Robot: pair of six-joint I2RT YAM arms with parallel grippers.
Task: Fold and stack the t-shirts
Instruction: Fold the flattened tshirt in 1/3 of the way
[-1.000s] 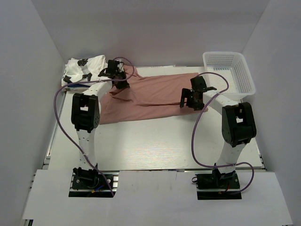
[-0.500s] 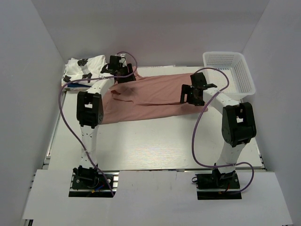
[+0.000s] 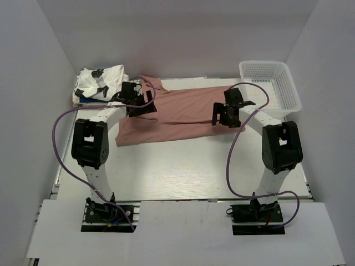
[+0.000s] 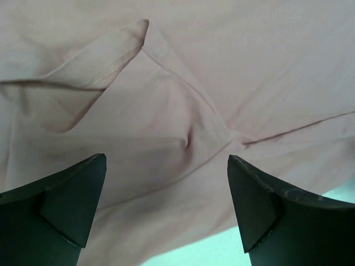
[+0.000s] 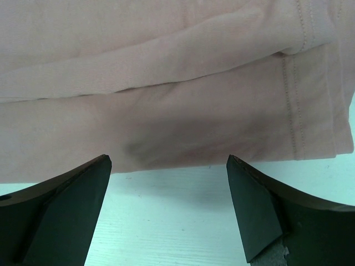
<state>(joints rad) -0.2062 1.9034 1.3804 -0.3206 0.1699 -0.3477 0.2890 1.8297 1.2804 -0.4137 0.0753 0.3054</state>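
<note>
Left fingers spread wide, nothing between them, hanging over a creased, folded-over patch of the pink t-shirt; whether they touch the cloth, can't tell. Right fingers also wide apart and empty, over the pink shirt's stitched hem edge, with bare desk showing in the lower part of the wrist view. Top view: left fingers at the shirt's left end, right fingers near its right end. Pink t-shirt lies across the upper middle of the desk, partly folded, rumpled on the left. White t-shirt with black print sits folded in the upper left, on a sliver of blue t-shirt. White mesh basket in the upper right, just beside the pink shirt's far end.
</note>
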